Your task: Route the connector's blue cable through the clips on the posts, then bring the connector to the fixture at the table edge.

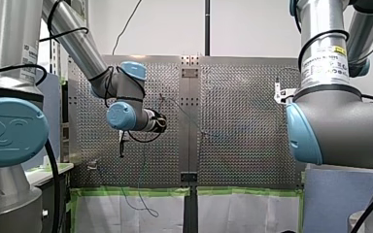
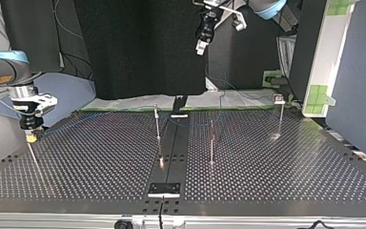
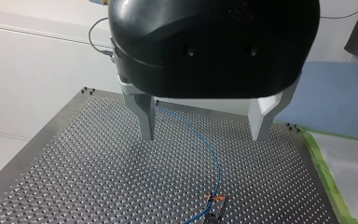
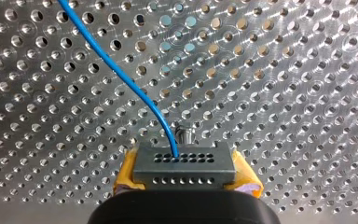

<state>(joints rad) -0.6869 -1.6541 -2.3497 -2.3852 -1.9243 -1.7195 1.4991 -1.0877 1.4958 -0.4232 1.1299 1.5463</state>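
Note:
In the right wrist view my right gripper is shut on the grey connector, its yellow pads pressing both ends. The blue cable leaves the connector's face and runs away over the perforated table. A small metal pin stands just ahead of the connector. At the top view's left this right gripper hangs low over the table, near its side edge. My left gripper hangs high above the table's far side. Its metal fingers stand open and bare, over the blue cable that leads to a post clip.
Three thin posts rise from the table: one near the middle, one beside it, one further right with a clip on top. A small metal bracket sits at the near edge. Green tape lines the table's edge.

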